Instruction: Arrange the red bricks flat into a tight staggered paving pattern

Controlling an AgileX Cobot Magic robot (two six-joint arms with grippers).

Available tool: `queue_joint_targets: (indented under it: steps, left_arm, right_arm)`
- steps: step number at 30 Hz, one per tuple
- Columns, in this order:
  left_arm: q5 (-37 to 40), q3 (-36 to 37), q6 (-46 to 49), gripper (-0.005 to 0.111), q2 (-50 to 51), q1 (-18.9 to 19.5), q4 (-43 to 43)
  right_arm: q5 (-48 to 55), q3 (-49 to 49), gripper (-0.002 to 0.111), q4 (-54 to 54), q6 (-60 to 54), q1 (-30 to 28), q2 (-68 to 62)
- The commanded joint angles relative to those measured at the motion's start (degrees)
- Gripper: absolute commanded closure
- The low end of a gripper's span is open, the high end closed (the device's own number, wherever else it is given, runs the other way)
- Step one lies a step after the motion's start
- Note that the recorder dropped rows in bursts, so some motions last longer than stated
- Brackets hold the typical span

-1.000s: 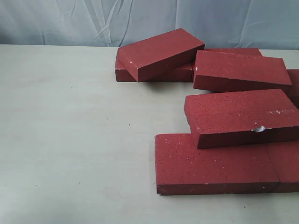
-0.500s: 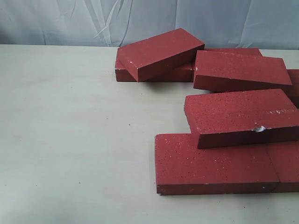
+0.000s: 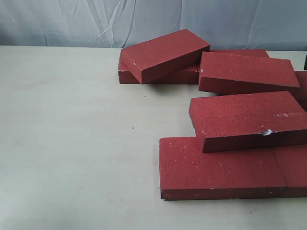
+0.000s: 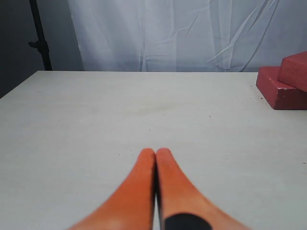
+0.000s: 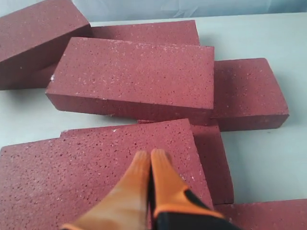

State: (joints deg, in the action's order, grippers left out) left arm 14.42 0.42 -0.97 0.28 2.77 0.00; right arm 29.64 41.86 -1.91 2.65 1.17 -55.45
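Overlapping grainy, speckled red bricks [image 3: 247, 120], white-chipped edges

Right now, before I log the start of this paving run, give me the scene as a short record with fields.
Surface: pale wooden table
Task items: dark-red rectangular paver bricks, heaped in the right half of the exterior view
Layout: loose pile; at least three bricks lie tilted on others, no staggered pattern yet
Front brick: flat on the table
Left fingers: shut, empty, over bare table
Right fingers: shut, over a brick's top face; no contact
Backdrop: wrinkled pale cloth
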Motion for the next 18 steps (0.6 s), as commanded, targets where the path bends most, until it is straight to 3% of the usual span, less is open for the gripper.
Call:
queue_joint_targets:
  steps: [1, 18]
  left_arm:
    - [-0.7, -0.4, -0.3, 0.107, -0.3, 0.0, 0.0]
    - [-0.7, -0.4, -0.3, 0.107, -0.3, 0.0, 0.0]
  right_arm:
    - [0.6, 2.4, 0.109, 0.3, -0.1, 0.1, -5.5]
    - [2.7, 8.9, 0.109, 0.2, -0.1, 0.1, -23.0]
